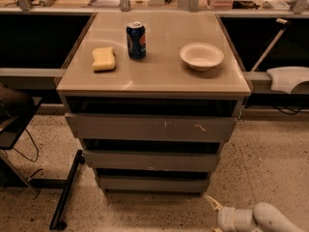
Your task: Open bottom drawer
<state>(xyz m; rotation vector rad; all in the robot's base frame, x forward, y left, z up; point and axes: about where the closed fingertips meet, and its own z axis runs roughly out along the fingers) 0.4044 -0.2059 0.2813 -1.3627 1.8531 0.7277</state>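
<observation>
1. Where the cabinet meets the speckled floor (270, 168), the bottom drawer (153, 183) sits as the lowest and narrowest of three grey-brown fronts, flat and handleless, with a dark gap along its top edge
2. Directly above it is the middle drawer (152, 161), and above that the top drawer (152, 128), the widest, with white scratch marks on its panel
3. The pincer (214, 216) is low at the bottom right, close to the floor, just below and to the right of the bottom drawer's right corner and not touching it; its yellowish tips stand apart with nothing between them
4. On the surface (159, 76) lie a yellow sponge (104, 59), an upright blue can (136, 40) and a white bowl (202, 56), each apart from the others
</observation>
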